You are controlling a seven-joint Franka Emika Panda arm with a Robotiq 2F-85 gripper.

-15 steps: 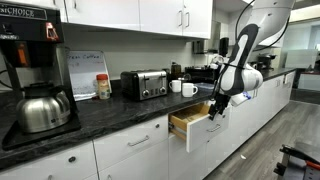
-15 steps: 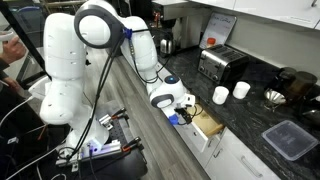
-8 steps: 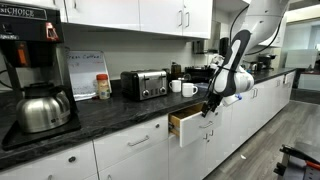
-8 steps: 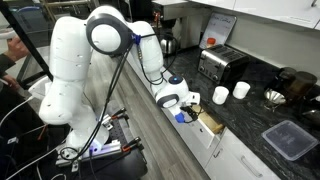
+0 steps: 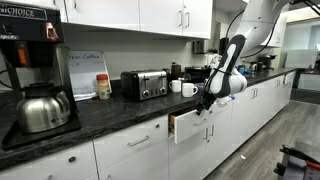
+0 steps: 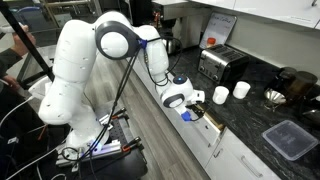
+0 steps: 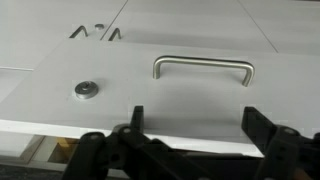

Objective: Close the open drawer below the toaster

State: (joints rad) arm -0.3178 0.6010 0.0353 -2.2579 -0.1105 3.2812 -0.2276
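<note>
You have one toaster (image 5: 145, 84) on the counter and, just right of it, two white mugs: the left mug (image 5: 176, 87) and the right mug (image 5: 190, 89). Far left there is one black coffee maker (image 5: 20, 50) with one steel pot (image 5: 45, 108). Between it and the toaster, count one jar (image 5: 103, 87) and one white sign (image 5: 82, 68). One drawer (image 5: 186, 126) is open; its front carries one silver bar handle (image 7: 203, 68) and one round silver lock (image 7: 86, 92). You drive one white arm (image 6: 70, 70) with one gripper (image 7: 192, 118) that has two black fingers (image 7: 135, 130). Right of the mugs sits one dark container (image 6: 290, 138).
</note>
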